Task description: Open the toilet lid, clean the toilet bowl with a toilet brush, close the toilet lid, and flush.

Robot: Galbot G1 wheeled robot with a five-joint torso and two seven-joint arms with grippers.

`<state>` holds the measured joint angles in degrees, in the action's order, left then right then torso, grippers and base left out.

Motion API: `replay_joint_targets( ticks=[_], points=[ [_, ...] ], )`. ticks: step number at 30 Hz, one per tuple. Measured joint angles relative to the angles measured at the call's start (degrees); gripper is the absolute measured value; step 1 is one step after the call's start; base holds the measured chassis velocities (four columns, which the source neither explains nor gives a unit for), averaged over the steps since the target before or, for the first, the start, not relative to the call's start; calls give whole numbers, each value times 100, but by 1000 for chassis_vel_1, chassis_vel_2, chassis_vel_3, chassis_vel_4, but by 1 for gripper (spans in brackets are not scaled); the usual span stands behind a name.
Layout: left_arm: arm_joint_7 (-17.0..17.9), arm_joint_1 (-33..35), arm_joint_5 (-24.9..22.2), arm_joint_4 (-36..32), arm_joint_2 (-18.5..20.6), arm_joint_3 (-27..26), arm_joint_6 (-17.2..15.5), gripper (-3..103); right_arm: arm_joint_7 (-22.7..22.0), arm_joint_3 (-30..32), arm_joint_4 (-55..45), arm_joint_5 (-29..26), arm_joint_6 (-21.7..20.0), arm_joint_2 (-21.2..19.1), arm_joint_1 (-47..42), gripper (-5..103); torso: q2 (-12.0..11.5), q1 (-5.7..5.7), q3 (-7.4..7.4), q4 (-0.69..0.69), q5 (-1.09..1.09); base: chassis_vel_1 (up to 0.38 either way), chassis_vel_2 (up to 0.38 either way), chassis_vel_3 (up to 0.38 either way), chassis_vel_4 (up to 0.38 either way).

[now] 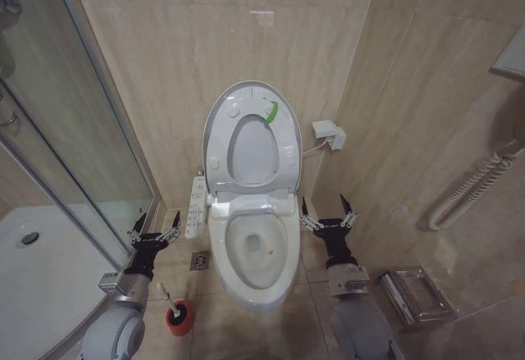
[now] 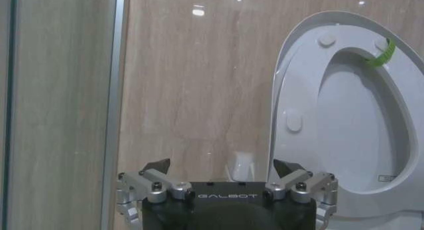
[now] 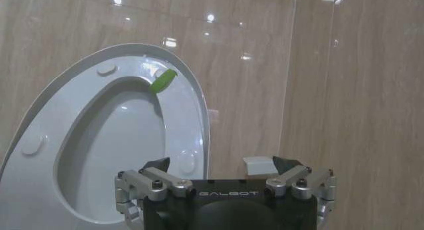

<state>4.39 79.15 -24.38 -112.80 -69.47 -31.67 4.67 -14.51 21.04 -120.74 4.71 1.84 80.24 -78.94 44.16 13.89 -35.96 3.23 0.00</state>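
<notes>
The toilet lid [image 1: 250, 151] stands raised against the back wall, its underside with a green strip [image 1: 271, 112] facing me. Below it the white toilet bowl [image 1: 220, 249] lies open. On the floor to the bowl's left, the toilet brush [image 1: 168, 301] stands in its red cup [image 1: 181, 318]. My left gripper [image 1: 157, 217] hovers open left of the bowl, above the brush. Level with it on the bowl's other side, my right gripper [image 1: 325, 208] is open too. Both hold nothing. The left wrist view has the left gripper [image 2: 222, 166] facing the wall beside the lid [image 2: 358, 130]. The right gripper [image 3: 221, 164] faces the lid [image 3: 112, 155].
A glass shower door [image 1: 74, 130] closes off the left. A button panel [image 1: 197, 207] hangs at the seat's left, over a floor drain [image 1: 200, 260]. A white wall box [image 1: 328, 134] sits right of the lid. A metal holder [image 1: 414, 294] and a coiled hose [image 1: 472, 188] occupy the right wall.
</notes>
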Motion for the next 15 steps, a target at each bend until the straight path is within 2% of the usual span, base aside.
replay_joint_targets(
  ticks=[15],
  points=[
    [0,0,0,0,0,0,0,100,0,0,-1,0,0,0,0,100,1,0,0,0,0,0,0,0,0]
  ],
)
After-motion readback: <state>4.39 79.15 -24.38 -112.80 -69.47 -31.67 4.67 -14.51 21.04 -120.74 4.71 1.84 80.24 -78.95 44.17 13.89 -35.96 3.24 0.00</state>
